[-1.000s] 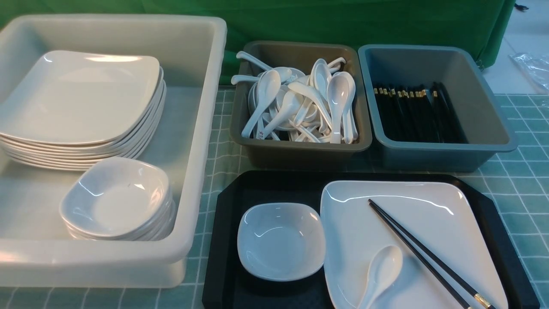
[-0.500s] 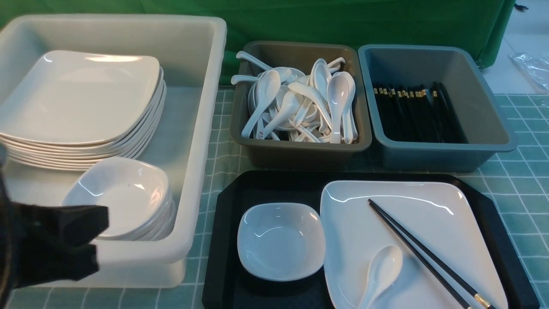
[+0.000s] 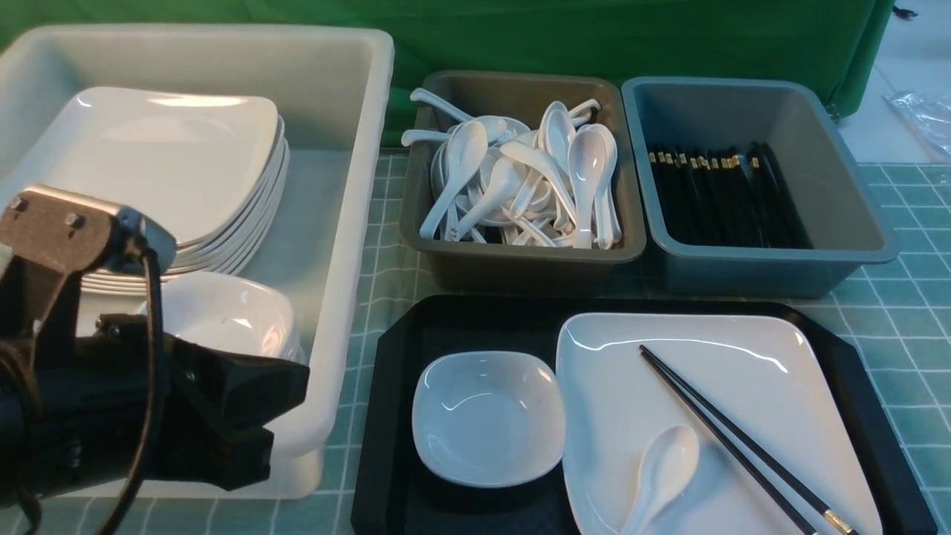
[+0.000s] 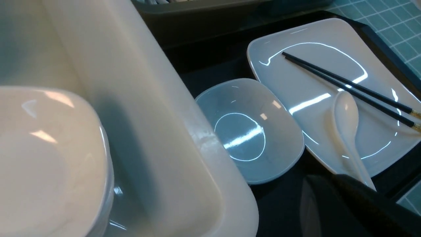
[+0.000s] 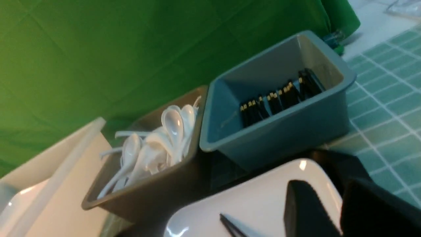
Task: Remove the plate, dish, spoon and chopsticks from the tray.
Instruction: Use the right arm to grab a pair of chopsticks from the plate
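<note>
Hovering at the near left of the scene, the left gripper point(image 3: 282, 416) has its jaws pressed together and empty. It sits by the near right corner of the white tub point(image 3: 349, 223), apart from the tray point(image 3: 461, 319), and clearing has not yet begun: all four pieces lie on the black tray. Nearest the camera, the spoon point(image 3: 661, 464) rests bowl-up on the plate point(image 3: 617, 386). The chopsticks point(image 3: 732, 438) slant across the same plate just beside it, gold-banded ends toward the near right. The dish point(image 3: 487, 420) sits at the plate's left, rim against or just over the plate's rim (the pictures do not settle which). It is the piece closest to the left gripper, off to that gripper's right. The right gripper point(image 5: 329, 194), absent from the front view, appears only to its own wrist camera. Its jaws are parted with nothing between them, held up off the table. Beyond the tray wait the likely destinations: the tub with its stacked plates point(image 3: 148, 163) and stacked dishes point(image 3: 230, 319), a brown bin of spoons point(image 3: 520, 260), and a blue-grey bin of chopsticks point(image 3: 765, 264).
</note>
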Available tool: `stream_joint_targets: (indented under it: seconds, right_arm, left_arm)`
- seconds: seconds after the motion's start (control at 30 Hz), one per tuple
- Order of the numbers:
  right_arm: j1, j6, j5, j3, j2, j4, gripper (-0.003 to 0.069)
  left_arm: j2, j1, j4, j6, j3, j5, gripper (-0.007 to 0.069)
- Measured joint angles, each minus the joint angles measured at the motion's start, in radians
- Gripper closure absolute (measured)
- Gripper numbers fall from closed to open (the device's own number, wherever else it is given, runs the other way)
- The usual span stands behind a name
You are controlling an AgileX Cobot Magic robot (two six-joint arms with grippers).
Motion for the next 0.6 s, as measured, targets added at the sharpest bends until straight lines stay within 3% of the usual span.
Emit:
stream_joint_targets:
  seconds: [0.07,0.3,0.43,0.6]
  right_arm:
    - [0.031,-0.022,0.099,-0.071,0.042,0.002,0.047]
    - [0.288,-0.438,0.704,-0.57,0.691,-0.017,0.0479]
    - [0.356,-0.507,0.787,-0.7,0.979,-0.102,0.0441]
    - [0.362,-0.533,0.798,-0.785,1.215,-0.16,0.0324]
  left_arm:
    - [0.0,0.0,-0.008,0.03,0.0,0.005,0.0607]
    - [-0.007,0.0,-0.072,0.141,0.0,0.03,0.0607]
    - [-0.039,0.0,-0.073,0.146,0.0,0.042,0.0607]
    - [-0.092,0.0,-0.075,0.16,0.0,0.055,0.0607]
